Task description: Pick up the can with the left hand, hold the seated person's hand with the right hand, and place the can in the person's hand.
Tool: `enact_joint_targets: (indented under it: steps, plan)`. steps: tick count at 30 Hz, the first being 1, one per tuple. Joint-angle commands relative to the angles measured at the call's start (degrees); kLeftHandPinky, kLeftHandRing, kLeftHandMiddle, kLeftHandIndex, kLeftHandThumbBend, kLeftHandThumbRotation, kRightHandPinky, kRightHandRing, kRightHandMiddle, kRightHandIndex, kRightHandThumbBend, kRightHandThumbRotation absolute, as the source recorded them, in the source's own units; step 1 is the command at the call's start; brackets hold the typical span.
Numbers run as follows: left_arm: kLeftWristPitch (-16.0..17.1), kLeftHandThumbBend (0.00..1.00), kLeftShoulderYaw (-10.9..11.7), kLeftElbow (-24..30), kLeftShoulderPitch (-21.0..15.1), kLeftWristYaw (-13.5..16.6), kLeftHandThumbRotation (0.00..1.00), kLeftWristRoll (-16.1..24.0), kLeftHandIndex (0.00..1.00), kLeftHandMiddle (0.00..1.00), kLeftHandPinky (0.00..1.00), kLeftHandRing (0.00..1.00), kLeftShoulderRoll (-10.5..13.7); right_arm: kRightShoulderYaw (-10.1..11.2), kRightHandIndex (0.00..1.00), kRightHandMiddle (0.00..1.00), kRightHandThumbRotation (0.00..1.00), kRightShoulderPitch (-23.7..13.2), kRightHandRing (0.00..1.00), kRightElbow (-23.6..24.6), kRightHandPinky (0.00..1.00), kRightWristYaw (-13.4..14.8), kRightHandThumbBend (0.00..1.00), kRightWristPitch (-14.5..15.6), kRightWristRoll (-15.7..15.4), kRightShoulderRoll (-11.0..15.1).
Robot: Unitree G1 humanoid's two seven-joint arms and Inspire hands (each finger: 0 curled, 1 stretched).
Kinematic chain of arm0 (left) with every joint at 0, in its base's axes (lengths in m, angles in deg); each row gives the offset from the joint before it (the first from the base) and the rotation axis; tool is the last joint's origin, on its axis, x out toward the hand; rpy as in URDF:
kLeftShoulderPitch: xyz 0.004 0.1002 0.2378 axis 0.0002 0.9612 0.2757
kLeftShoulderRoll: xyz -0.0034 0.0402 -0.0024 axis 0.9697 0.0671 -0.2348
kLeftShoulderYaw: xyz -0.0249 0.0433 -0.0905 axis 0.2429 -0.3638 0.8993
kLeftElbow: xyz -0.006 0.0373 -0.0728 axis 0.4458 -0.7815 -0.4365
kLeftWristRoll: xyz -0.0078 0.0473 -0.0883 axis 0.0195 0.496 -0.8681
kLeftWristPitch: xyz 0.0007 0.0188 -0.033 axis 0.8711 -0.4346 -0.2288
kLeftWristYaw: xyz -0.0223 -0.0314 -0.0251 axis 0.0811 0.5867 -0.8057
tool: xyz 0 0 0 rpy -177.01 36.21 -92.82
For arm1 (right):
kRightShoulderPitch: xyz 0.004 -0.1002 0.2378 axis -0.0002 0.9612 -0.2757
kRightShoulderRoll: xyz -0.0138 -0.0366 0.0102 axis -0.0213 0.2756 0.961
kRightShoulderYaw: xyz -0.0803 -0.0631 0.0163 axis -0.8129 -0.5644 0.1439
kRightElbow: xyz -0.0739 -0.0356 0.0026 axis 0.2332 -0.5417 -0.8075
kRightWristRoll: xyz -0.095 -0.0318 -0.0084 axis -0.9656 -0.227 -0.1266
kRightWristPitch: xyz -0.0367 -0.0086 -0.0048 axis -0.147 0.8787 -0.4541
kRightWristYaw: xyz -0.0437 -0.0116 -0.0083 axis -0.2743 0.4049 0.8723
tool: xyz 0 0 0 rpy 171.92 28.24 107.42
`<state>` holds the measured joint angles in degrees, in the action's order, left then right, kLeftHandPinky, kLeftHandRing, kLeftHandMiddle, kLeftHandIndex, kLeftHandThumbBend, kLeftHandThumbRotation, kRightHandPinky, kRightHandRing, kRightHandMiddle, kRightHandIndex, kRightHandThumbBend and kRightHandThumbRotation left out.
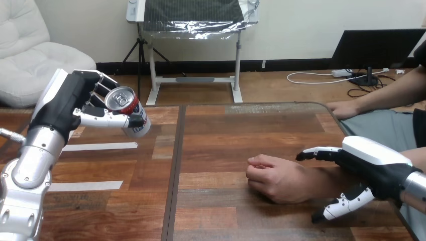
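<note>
Your left hand (pixel 70 103) has its fingers curled round the can (pixel 131 116) up at ten o'clock, and your right hand (pixel 374 165) is spread open at four o'clock, by the person's hand (pixel 276 178).

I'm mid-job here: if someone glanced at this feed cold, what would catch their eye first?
First the can, tilted and held above the table at the view's left, gripped in the left hand. Next the person's hand, a loose fist resting on the table right of centre. The right hand is spread open at its wrist, fingers on the far side and thumb on the near side; I cannot tell whether they touch.
</note>
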<state>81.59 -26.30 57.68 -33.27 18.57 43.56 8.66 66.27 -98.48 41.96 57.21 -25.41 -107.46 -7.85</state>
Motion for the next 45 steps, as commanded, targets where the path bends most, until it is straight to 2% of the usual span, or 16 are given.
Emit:
enact_joint_targets:
  steps: [1,22,37,40,45]
  plan:
    - [1.45,0.79,2.16,1.78,-2.41,0.24,0.00,-0.57,0.41,0.39,0.29,0.35,1.04,-0.73,0.86,0.88,0.31,-4.40,0.87,-1.70,0.86,2.05,1.00,-0.79,-1.07,1.76]
    - [0.02,0.79,2.27,3.01,-1.99,0.22,0.00,0.12,0.42,0.39,0.30,0.36,1.02,-3.29,0.83,0.85,0.20,-6.64,0.84,-6.01,0.83,5.58,1.00,-1.55,-5.52,2.39]
    - [0.80,0.78,2.44,3.19,-1.55,-0.09,0.00,-0.19,0.42,0.39,0.30,0.36,1.05,-4.45,0.81,0.83,0.13,-7.22,0.83,-7.41,0.81,7.32,1.00,0.20,-7.37,2.16]
    - [2.25,0.78,2.37,2.37,-1.60,-0.20,0.00,-0.19,0.42,0.39,0.30,0.36,1.26,-4.90,0.81,0.83,0.13,-7.44,0.82,-7.94,0.81,8.14,1.00,0.50,-8.24,2.19]
    - [2.08,0.78,2.59,2.34,-1.49,-0.45,0.00,-0.59,0.42,0.39,0.30,0.35,1.10,-5.49,0.82,0.83,0.14,-7.67,0.83,-8.41,0.81,9.02,1.00,1.80,-9.50,2.02]
